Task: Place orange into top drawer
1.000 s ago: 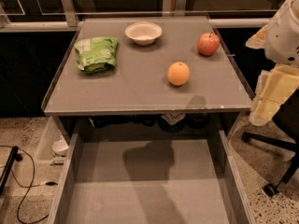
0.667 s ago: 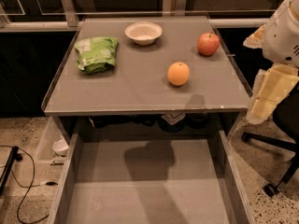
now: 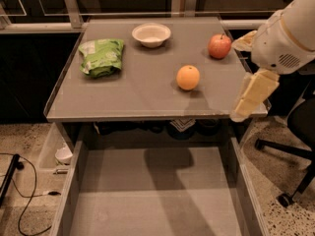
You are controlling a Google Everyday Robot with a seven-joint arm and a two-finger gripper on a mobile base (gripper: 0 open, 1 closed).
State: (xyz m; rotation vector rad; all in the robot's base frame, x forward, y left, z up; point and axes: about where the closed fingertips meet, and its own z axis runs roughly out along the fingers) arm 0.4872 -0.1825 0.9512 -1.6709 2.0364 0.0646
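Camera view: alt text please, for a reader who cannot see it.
An orange sits on the grey tabletop, with the robot's gripper apart from it at the table's right edge. The top drawer below is pulled open. A red apple, white bowl and green bag share the tabletop.

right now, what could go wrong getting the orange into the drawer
The gripper hangs at the right edge of the table, apart from the orange. The apple sits near its path and could get bumped or grabbed instead. The orange is round on a flat top, so a glancing touch might roll it. Dropped into the open drawer, it could roll about.
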